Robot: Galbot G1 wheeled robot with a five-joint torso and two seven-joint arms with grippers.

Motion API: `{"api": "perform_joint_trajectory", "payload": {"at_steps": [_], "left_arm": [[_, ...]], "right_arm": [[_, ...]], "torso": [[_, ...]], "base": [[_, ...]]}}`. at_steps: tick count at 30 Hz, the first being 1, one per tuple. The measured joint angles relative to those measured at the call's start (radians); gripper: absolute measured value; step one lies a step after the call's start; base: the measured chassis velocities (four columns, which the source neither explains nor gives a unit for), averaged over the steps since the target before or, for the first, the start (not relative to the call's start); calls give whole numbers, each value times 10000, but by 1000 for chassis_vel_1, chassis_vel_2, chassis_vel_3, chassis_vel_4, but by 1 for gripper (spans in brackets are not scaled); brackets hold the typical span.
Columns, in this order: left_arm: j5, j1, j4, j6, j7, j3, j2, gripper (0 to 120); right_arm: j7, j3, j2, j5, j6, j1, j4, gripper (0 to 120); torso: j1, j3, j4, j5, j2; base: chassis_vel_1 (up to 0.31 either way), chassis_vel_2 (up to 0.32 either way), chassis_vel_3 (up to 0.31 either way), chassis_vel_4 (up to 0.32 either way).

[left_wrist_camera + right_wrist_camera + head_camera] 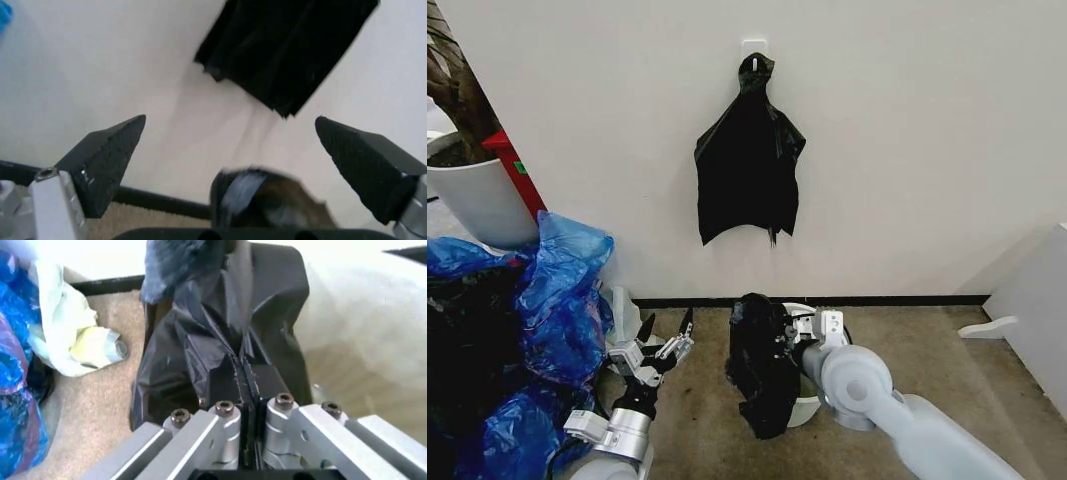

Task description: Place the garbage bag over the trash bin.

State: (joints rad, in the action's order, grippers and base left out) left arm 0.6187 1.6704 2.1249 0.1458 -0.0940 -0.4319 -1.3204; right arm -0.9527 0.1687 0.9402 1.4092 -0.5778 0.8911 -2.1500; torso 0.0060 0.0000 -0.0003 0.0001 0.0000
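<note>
Right gripper (789,338) pinches the garbage bag (762,375) at lower centre, hanging lengthwise against the trash bin (805,412) just right of it. Left gripper (665,338), fingers spread and empty, moves at lower left, farther off.

blue plastic bags (562,300), white plant pot (482,200), hanging black bags (749,170)
</note>
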Motion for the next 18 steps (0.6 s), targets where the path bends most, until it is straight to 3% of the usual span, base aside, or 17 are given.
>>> {"api": "perform_joint_trajectory", "payload": {"at_steps": [9,18], "left_arm": [[-876,-719,-435,-666,-206,306,448,100],[-1221,-1420,-726,-1365,-160,601,772,100]], "right_arm": [[-63,-28,-444,324,-41,-43,-411,0],[-113,-16,-287,312,-20,255,-165,0]], "torso": [[-1,0,0,-1,0],[0,0,1,1,0]], "base": [[0,0,0,0],[0,0,0,0]]}}
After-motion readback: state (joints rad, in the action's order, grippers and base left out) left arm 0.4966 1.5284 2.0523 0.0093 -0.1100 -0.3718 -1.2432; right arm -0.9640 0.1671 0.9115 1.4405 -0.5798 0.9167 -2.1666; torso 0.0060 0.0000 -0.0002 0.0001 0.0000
